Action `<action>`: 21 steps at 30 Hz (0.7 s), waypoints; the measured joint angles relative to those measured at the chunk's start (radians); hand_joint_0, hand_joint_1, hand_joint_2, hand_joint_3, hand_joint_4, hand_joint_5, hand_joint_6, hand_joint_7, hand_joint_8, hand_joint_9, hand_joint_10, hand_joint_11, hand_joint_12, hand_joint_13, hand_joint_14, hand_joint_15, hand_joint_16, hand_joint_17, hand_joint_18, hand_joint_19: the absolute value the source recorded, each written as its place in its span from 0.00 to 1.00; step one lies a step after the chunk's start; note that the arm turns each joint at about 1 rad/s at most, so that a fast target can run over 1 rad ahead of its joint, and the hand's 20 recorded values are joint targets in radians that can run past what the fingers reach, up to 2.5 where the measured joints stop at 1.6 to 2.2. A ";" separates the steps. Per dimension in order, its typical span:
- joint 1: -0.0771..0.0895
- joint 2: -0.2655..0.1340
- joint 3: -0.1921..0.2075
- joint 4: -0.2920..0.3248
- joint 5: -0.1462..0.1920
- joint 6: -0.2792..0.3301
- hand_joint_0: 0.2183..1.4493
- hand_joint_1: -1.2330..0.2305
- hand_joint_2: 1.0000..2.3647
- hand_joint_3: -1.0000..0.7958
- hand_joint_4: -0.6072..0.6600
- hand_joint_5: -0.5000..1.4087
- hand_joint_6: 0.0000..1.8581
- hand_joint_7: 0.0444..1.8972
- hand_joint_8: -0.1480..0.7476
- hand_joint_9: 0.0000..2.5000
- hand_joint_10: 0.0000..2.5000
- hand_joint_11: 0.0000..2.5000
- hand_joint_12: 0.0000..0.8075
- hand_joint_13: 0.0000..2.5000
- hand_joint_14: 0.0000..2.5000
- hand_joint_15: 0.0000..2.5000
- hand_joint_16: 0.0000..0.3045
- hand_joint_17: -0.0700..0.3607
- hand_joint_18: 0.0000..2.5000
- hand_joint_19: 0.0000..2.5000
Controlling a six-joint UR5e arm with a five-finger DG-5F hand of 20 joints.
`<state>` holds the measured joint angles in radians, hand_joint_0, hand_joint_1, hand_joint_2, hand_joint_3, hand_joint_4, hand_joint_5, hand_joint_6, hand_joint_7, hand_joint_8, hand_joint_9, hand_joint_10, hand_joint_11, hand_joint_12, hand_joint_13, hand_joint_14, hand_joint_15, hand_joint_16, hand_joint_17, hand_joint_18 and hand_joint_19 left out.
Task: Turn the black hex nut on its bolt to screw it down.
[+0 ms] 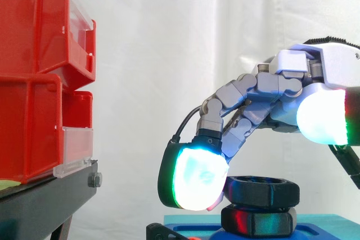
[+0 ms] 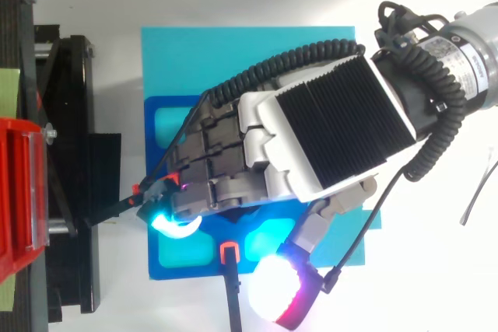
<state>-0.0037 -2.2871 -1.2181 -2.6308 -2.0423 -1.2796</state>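
Note:
The black hex nut (image 1: 264,190) sits on its bolt above a second black hex piece (image 1: 260,221), both on a blue base plate (image 2: 233,60). My hand (image 1: 270,91) arches over the nut from the right with its fingers curled down. One glowing fingertip (image 1: 197,178) presses against the nut's left side. The thumb pad (image 1: 322,117) stays raised to the right, clear of the nut. From above, the hand (image 2: 327,126) covers the nut and bolt, with the fingertip (image 2: 175,223) at its left and the thumb (image 2: 280,293) sticking out toward the bottom edge.
Red bins (image 1: 34,77) are stacked on a black stand (image 1: 45,200) to the left, a short gap from the fingertip. A thin black bar with an orange end (image 2: 231,285) lies at the plate's near edge. A dark tie (image 2: 478,192) lies at the far right.

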 measured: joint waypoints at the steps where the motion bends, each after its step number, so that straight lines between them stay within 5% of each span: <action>1: -0.002 0.000 0.000 0.000 0.000 -0.001 0.22 0.62 0.00 0.28 0.74 0.15 0.46 0.35 0.59 0.31 0.00 0.24 0.50 0.34 0.00 0.11 0.18 0.45 0.37 0.14; 21: -0.042 0.000 -0.001 -0.020 -0.062 -0.015 0.22 0.62 0.00 0.28 0.74 0.15 0.46 0.36 0.59 0.32 0.00 0.24 0.50 0.34 0.00 0.11 0.18 0.45 0.37 0.15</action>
<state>-0.0456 -2.2871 -1.2191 -2.6508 -2.1041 -1.2943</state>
